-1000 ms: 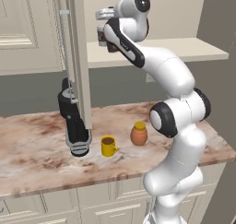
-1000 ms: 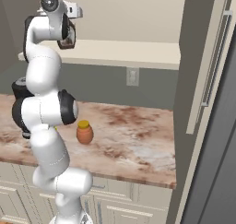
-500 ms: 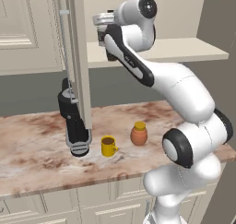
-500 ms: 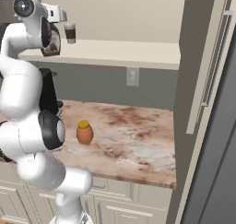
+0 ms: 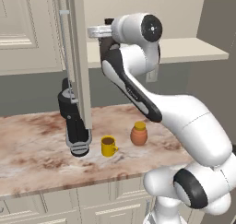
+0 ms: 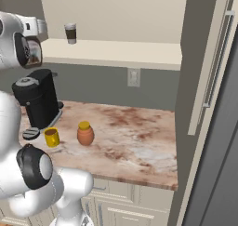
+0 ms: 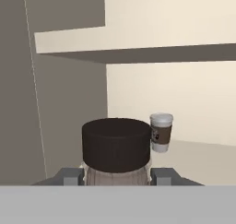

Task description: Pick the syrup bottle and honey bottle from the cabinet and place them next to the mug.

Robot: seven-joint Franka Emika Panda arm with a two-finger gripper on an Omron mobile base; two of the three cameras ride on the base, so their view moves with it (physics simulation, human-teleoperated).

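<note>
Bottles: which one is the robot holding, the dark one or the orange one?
The syrup bottle, with its dark cap, sits between the gripper's fingers. The orange honey bottle stands free on the counter beside the mug.

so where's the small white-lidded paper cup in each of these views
Left base view: I can't make it out there.
Right base view: small white-lidded paper cup with dark band stands upper left on the pale shelf board.
Hand view: cup right of centre, behind the dark cap.
Shared landmark: that shelf board.

No readable text; paper cup [image 7: 161, 132] band bears blurred, illegible logo.
</note>
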